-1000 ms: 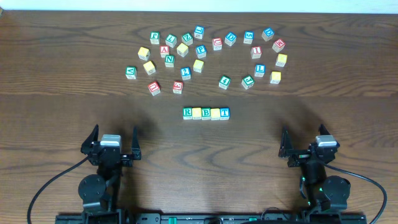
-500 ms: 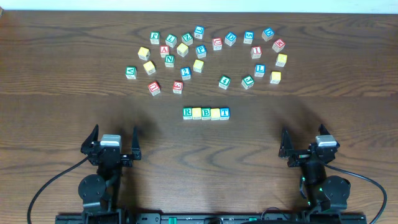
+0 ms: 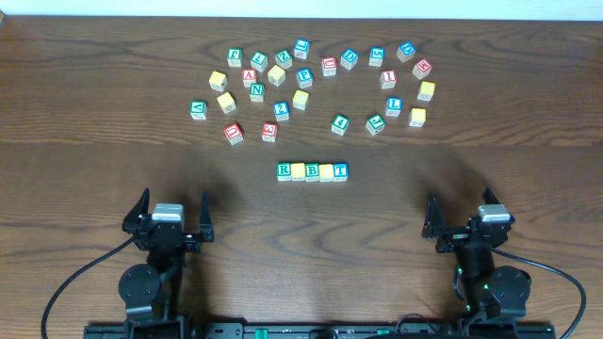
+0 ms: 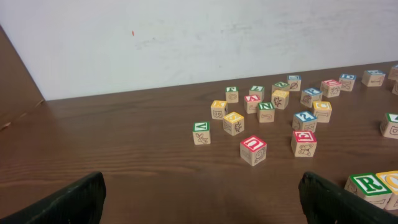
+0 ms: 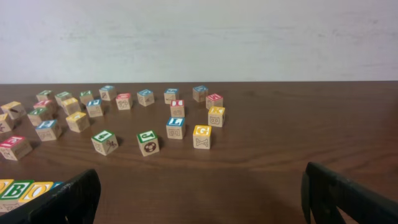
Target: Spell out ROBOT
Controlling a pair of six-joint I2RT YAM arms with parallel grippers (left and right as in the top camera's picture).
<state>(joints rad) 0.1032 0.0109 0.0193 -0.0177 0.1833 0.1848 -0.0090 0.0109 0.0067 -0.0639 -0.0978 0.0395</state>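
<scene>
Five wooden cubes stand touching in a row at the table's middle: green-edged R [image 3: 285, 171], a yellow cube [image 3: 299, 171], green-edged B [image 3: 313, 171], another yellow cube [image 3: 327, 171] and blue-edged T [image 3: 341, 171]. My left gripper [image 3: 174, 202] rests open near the front left, well short of the row. My right gripper [image 3: 461, 209] rests open near the front right. In the left wrist view the R cube [image 4: 368, 188] shows at the lower right, beyond the wide-apart gripper [image 4: 199, 199]. The right wrist view has the B cube [image 5: 15, 191] at its lower left, beside the empty gripper [image 5: 202, 196].
Several loose alphabet cubes lie scattered across the back of the table, among them a green N cube [image 3: 257, 91] and red-edged cubes [image 3: 234, 133], [image 3: 268, 132]. A white wall [image 4: 199, 43] stands behind the table's far edge.
</scene>
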